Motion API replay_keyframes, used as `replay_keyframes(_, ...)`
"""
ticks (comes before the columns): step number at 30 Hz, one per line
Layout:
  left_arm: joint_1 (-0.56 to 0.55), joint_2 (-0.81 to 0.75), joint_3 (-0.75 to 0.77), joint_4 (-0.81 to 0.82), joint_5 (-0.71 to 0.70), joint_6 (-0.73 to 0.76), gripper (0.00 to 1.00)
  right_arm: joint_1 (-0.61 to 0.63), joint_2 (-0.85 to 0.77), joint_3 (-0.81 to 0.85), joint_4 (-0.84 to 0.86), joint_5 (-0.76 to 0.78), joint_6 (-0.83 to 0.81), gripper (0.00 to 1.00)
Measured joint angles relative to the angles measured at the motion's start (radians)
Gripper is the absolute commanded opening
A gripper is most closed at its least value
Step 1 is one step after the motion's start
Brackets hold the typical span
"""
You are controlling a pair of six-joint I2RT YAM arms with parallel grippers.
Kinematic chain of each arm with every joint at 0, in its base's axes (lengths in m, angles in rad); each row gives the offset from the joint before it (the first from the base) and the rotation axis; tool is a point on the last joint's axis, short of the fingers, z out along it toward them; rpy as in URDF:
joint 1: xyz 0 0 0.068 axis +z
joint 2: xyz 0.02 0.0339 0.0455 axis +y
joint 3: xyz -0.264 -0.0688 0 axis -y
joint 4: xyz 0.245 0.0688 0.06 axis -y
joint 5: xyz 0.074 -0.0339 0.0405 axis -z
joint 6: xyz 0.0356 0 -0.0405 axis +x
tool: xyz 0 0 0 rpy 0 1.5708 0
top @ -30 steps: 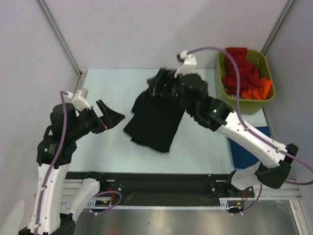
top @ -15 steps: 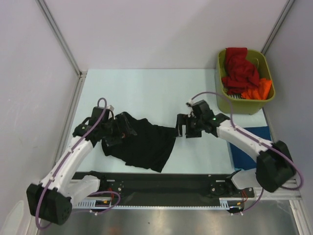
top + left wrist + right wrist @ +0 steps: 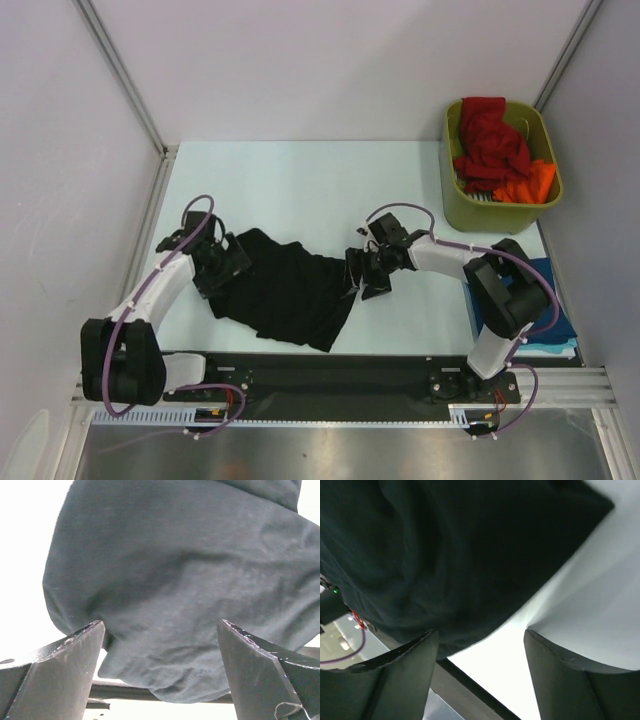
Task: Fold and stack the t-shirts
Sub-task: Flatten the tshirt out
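The pale tabletop (image 3: 300, 180) is taken up mainly by the black t-shirt (image 3: 290, 290). It lies crumpled and unfolded toward the near edge, left of centre. Its long axis runs roughly parallel to that edge, from the left side toward the middle.

An olive-green bin (image 3: 500, 215) stands at the far right corner. A red t-shirt (image 3: 490, 140) and an orange t-shirt (image 3: 530, 185) are heaped inside it. At the near right corner a dark blue cloth (image 3: 535, 270) is laid flat with a teal cloth (image 3: 555, 340) showing at its edge. Both are partly hidden by the right arm.

The left hand (image 3: 222, 266) is set low at the shirt's left end, and the right hand (image 3: 362, 272) at its right end, so each end is met by the nearer arm.

In the left wrist view the fingers (image 3: 70, 655) are spread wide, with black cloth lying between and beyond them; nothing is pinched. In the right wrist view the fingers (image 3: 560, 670) are likewise parted. The shirt's edge is seen at one finger and bare tabletop at the other, and no cloth is gripped.

The shirt is judged to be at the spreading stage, with folding not yet begun.
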State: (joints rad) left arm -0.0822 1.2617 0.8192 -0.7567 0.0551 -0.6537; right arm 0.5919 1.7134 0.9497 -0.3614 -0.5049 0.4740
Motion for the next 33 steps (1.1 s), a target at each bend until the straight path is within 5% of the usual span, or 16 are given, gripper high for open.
replay_keyframes(4,0.035,0.016,-0.047,0.035,0.027,0.002,0.95,0.006,0.054,0.041,0.039,-0.015,0.023,0.64)
replay_keyframes(6,0.042,0.050,-0.068,0.064,0.040,0.005,0.83,0.011,0.075,0.048,0.071,-0.025,0.037,0.47)
replay_keyframes(7,0.045,0.063,-0.082,0.083,0.055,0.008,0.72,0.013,0.084,0.048,0.085,-0.025,0.048,0.37)
replay_keyframes(8,0.049,0.071,-0.098,0.099,0.066,0.006,0.43,0.013,0.092,0.048,0.094,-0.024,0.053,0.15)
replay_keyframes(9,0.055,0.076,-0.110,0.109,0.078,0.007,0.33,0.013,0.099,0.048,0.101,-0.023,0.056,0.06)
replay_keyframes(12,0.070,0.074,-0.119,0.122,0.104,0.030,0.00,0.006,0.100,0.053,0.082,-0.006,0.067,0.00)
replay_keyframes(18,0.071,-0.108,-0.004,0.029,0.100,0.064,0.00,-0.006,-0.020,0.198,-0.179,0.146,-0.010,0.00)
replay_keyframes(28,0.065,-0.784,0.249,-0.093,0.161,0.040,0.04,0.047,-0.664,0.453,-0.494,0.369,-0.041,0.00)
replay_keyframes(33,0.060,-0.758,0.394,-0.110,0.264,0.034,0.04,0.053,-0.799,0.501,-0.577,0.369,0.000,0.00)
